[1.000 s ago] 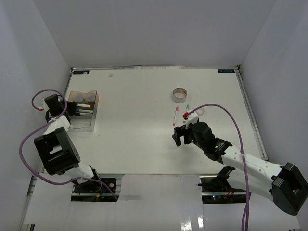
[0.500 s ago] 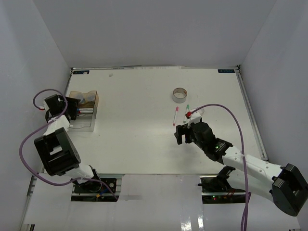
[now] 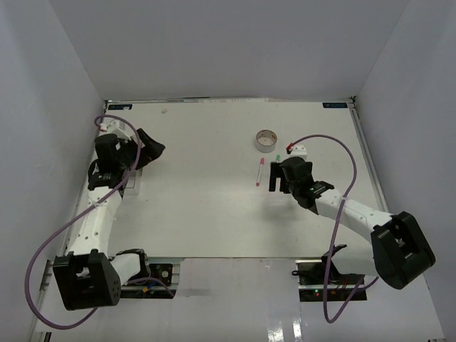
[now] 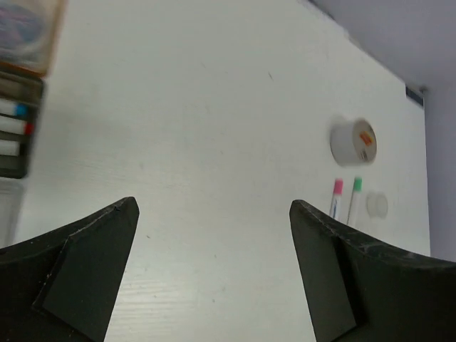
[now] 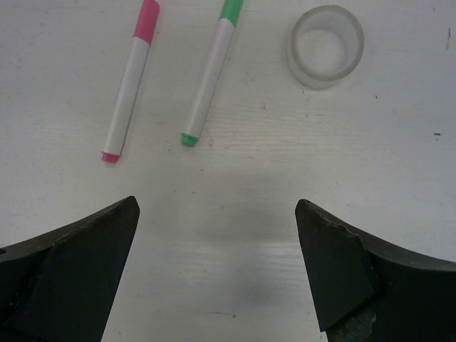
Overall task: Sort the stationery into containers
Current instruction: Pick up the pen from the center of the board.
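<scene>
Right hand (image 5: 217,274) gapes wide, empty, low in its wrist view; green marker (image 5: 211,71) and pink marker (image 5: 130,82) lie on the worktop (image 5: 235,178) at upper left. Advance over one marker only, straddle its barrel crosswise, avoid nudging the other.

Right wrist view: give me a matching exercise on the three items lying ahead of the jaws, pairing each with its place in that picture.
Items:
1. pink-capped marker
2. green-capped marker
3. clear ring

Places:
A. furthest right
B. in the middle
C. furthest left

Pairs: 1-C, 2-B, 3-A
</scene>
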Robot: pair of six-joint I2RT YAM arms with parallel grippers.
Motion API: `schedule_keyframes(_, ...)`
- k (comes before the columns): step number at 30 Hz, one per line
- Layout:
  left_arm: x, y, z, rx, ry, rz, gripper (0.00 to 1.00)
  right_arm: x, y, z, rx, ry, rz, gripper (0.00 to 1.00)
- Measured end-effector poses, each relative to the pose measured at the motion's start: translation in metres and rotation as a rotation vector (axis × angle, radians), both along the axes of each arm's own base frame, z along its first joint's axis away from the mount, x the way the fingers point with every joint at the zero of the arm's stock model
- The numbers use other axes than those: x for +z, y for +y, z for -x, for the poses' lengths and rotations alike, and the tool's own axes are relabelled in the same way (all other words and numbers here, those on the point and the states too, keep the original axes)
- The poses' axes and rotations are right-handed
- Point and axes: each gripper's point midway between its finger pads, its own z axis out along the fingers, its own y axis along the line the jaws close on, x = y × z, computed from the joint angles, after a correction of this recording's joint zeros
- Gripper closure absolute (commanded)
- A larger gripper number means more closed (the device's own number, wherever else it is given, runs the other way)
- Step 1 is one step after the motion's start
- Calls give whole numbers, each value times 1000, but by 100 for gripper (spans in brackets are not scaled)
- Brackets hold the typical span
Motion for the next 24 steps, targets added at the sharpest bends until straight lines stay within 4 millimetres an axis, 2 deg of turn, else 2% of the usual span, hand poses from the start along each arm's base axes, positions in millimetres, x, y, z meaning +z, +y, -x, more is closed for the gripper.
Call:
schedule_keyframes(3,-3,-44,21,-170,-22,-65,2,-1,1,-16,-36,18,12,5)
schedule_keyframes(7,-18,-68,49,-277,-29,-126,2,0,6,-39,-75,24,24,11)
schedule_keyframes(11,-33,-70,66,-297,-22,-170,2,-9,12,-58,-100,50,46,15)
schedule_keyframes(16,-37,-67,68,-291,-22,-194,2,-24,19,-73,-121,91,62,26)
schedule_keyframes(20,-36,-66,68,-295,-25,-201,2,-37,18,-77,-138,125,78,34)
schedule_keyframes(24,-35,-66,68,-296,-31,-204,2,-51,15,-78,-155,160,93,37)
